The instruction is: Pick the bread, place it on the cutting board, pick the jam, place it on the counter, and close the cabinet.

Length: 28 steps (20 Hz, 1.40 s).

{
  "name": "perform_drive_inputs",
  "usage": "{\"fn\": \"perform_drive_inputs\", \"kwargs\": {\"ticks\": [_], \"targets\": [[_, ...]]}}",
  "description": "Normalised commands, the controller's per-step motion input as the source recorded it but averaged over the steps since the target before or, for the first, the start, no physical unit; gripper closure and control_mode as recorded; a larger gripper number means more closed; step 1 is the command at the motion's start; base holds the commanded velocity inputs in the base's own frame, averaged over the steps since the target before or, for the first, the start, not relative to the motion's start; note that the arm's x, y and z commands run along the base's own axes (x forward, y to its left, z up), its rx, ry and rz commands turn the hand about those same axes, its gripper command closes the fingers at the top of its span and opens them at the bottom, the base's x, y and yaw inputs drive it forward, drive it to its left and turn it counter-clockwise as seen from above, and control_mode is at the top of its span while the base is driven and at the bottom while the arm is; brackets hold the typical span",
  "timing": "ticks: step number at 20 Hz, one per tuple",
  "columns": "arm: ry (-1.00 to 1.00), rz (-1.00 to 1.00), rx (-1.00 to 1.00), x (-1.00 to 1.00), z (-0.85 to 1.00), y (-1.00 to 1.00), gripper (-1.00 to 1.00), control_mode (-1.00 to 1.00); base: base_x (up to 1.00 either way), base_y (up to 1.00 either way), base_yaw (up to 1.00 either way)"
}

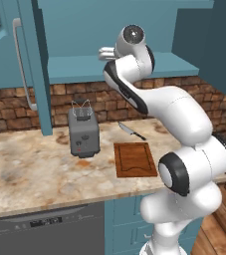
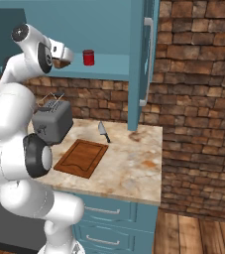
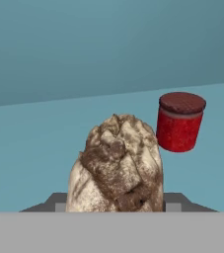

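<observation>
In the hand view the brown speckled bread [image 3: 117,168] fills the gap between my two dark fingertips, and my gripper [image 3: 116,205] is shut on it. The red jam [image 3: 180,122] stands upright on the teal shelf just behind and right of the bread. In the right base view my gripper [image 2: 64,57] reaches into the open cabinet [image 2: 143,59], with the bread [image 2: 60,63] under the hand and the jam [image 2: 88,57] beside it. The left base view has my gripper [image 1: 105,52] at shelf height. The cutting board [image 1: 135,159] lies bare on the counter [image 1: 35,169] below.
A grey toaster [image 1: 83,132] stands left of the board and a knife [image 1: 130,130] lies behind it. The cabinet doors [image 1: 15,60] hang open on both sides of the shelf. A dishwasher front [image 1: 45,229] sits under the counter; a brick wall [image 2: 198,99] closes the right.
</observation>
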Motion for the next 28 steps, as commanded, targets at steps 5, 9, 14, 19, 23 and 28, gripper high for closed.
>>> {"fn": "perform_drive_inputs", "kwargs": {"ticks": [5,9,14,19,23,28], "targets": [[0.00,0.00,0.00,-0.38,0.00,0.00,1.00,-1.00,0.00,0.00,0.00],[0.00,0.00,0.00,-0.49,0.00,0.00,1.00,-1.00,0.00,0.00,0.00],[0.00,0.00,0.00,-0.49,0.00,0.00,1.00,-1.00,0.00,0.00,0.00],[0.00,0.00,0.00,-0.50,0.00,0.00,1.00,-1.00,0.00,0.00,0.00],[0.00,0.01,0.00,-0.66,0.00,0.00,1.00,-1.00,0.00,0.00,0.00],[0.00,0.02,0.00,-0.58,0.00,-0.02,1.00,-1.00,0.00,0.00,0.00]]}}
